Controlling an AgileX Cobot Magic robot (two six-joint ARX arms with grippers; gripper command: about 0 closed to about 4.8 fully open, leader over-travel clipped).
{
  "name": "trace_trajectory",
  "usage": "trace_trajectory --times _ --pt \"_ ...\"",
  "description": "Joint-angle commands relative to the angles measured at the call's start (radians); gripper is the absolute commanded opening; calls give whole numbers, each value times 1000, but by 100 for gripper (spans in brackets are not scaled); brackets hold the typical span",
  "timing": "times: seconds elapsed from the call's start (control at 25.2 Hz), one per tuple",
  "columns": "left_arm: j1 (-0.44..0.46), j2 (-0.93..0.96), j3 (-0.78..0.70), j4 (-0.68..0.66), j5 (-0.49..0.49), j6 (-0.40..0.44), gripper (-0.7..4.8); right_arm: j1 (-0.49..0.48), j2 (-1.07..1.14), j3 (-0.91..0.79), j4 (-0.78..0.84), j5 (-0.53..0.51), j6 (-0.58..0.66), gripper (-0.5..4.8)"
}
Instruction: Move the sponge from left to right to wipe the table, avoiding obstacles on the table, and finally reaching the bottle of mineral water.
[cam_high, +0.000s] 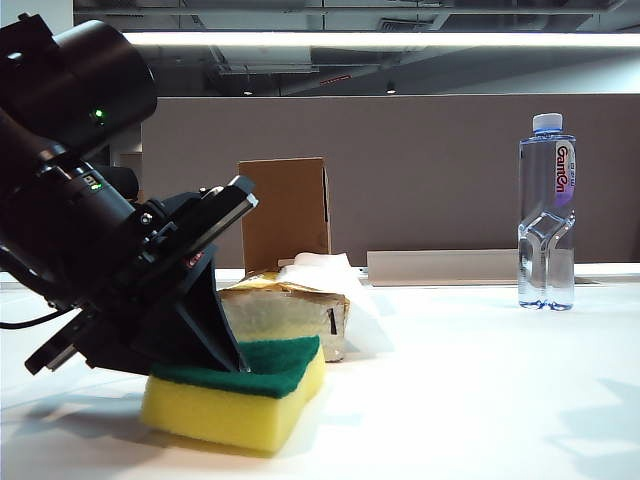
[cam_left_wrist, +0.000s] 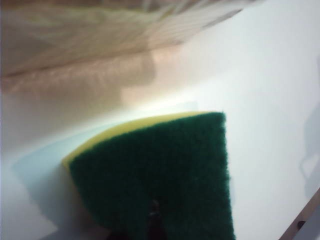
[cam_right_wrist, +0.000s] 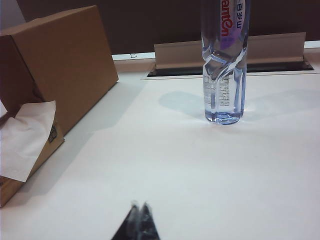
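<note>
White table (cam_high: 480, 400) carries everything. Left arm leans in at the near left; left gripper (cam_high: 225, 345) is clenched, its tips pressed into the sponge's (cam_high: 240, 395) green top. Sponge lies flat, just in front of the tissue pack (cam_high: 290, 305). Cardboard box (cam_high: 285, 212) stands behind. Bottle of mineral water (cam_high: 547, 212) upright, well apart on the right. Right gripper (cam_right_wrist: 138, 220) closed, holding nothing, above bare table.

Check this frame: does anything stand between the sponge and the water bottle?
No. The tissue pack sits close behind the sponge under the shut left gripper, the cardboard box beyond it. Table toward the bottle looks bare. The shut right gripper hovers apart.
</note>
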Motion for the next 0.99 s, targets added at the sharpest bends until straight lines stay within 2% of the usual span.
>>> trace_trajectory --times 0.04,0.24,0.32,0.36,0.64,0.71,0.79,0.99 --pt "-3 2 0 -14 6 -2 28 0 -1 0 14 -4 4 -1" --pt "-3 2 0 -23 6 -2 37 0 -1 0 14 -5 4 -2" --pt "-3 2 0 -24 6 -2 89 0 -1 0 14 -4 4 -1" --pt "-3 2 0 -26 6 -2 96 0 -1 0 14 -4 4 -1" --pt "-3 1 0 -26 7 -2 100 0 -1 0 14 -5 4 -1" --pt "-2 1 1 -26 11 -2 160 0 -1 0 14 -4 4 -1" --pt "-2 1 1 -26 16 -2 192 0 -1 0 14 -5 4 -1" --pt "-2 0 2 -26 24 -2 192 0 -1 0 14 -5 4 -1"
